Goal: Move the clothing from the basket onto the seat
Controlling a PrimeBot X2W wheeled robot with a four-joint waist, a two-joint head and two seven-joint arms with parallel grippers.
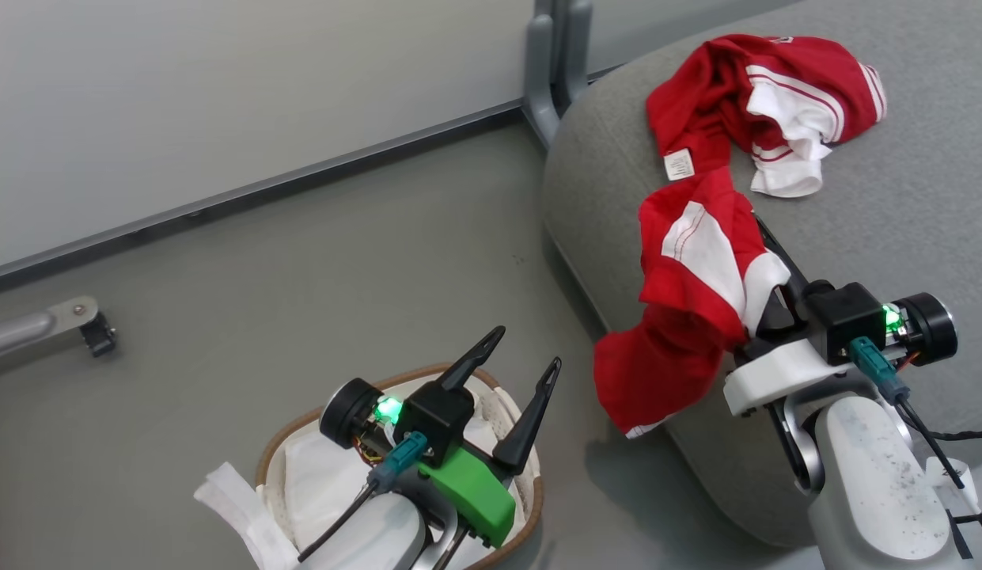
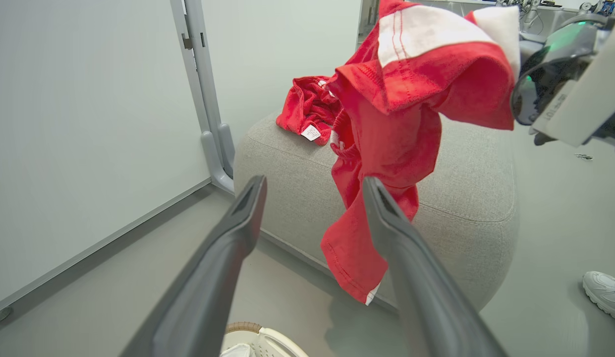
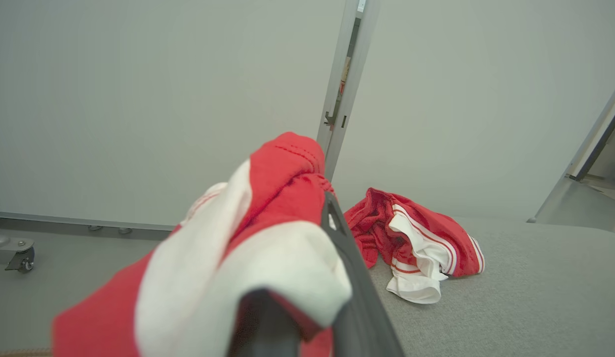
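One red and white piece of clothing hangs from my right gripper, which is shut on it, at the near edge of the grey seat. Its lower part dangles down the seat's side towards the floor. In the right wrist view this clothing drapes over the fingers. A second red and white piece lies crumpled on the seat top, its small white tag showing. My left gripper stands open and empty above the basket, where white clothing shows. From the left wrist, the held clothing hangs beyond the open fingers.
A grey post foot of the pale wall panels stands against the seat's far left corner. A wheeled metal leg lies on the floor at the left. A person's white shoe shows on the floor right of the seat.
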